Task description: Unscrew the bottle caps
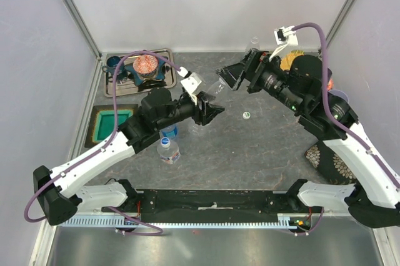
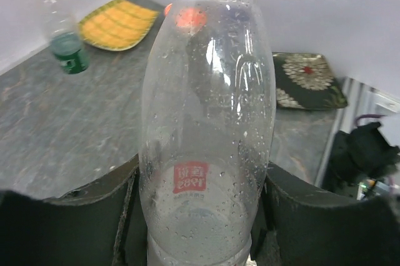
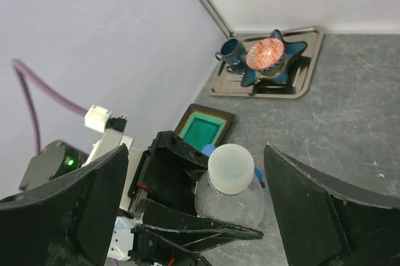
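Two risks we see. First, the right gripper (image 3: 197, 160) stands wide, one finger either side of the white cap (image 3: 230, 163) and touching nothing; if it closes off-centre, the pads would catch only the rim and skate round instead of turning it. Second, the left gripper (image 2: 200, 216) is clamped low on the plain clear bottle (image 2: 206, 110), held off the grey stone-look table (image 1: 250, 153) between the arms with its neck toward the right gripper, so twist torque could spin the body in the grip or buckle it. We judge the wall thin and soft: smooth clear plastic, rounded shoulder, droplets inside, small red print low down. How much water it holds we can't tell. The cap looks like a matte, frosted short cylinder; any ribbing is too blurred to tell. The labelled bottle (image 1: 169, 151) and blue-tinted bottle (image 1: 169, 130) stand under the left arm, and the greenish bottle (image 2: 65, 41) stands well apart by the far wall.
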You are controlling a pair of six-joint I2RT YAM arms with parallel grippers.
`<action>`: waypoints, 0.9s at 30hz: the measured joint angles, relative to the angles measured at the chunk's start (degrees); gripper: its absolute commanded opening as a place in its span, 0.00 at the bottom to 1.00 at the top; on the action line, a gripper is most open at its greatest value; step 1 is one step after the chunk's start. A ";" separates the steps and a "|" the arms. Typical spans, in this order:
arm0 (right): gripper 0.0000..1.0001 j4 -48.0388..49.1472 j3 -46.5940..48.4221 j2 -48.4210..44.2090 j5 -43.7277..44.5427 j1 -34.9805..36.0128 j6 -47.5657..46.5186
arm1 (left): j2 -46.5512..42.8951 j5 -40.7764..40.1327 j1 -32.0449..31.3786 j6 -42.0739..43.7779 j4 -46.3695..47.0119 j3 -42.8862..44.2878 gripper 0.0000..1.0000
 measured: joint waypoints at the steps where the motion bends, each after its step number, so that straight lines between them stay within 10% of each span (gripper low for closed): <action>1: 0.94 -0.42 0.02 0.59 0.63 0.02 0.33 | 0.00 -2.12 -0.37 0.39 0.00 -0.37 0.52; 27: 0.63 -0.85 -1.03 5.68 4.11 0.02 1.73 | -1.53 -16.00 -3.39 5.22 0.98 -2.38 0.52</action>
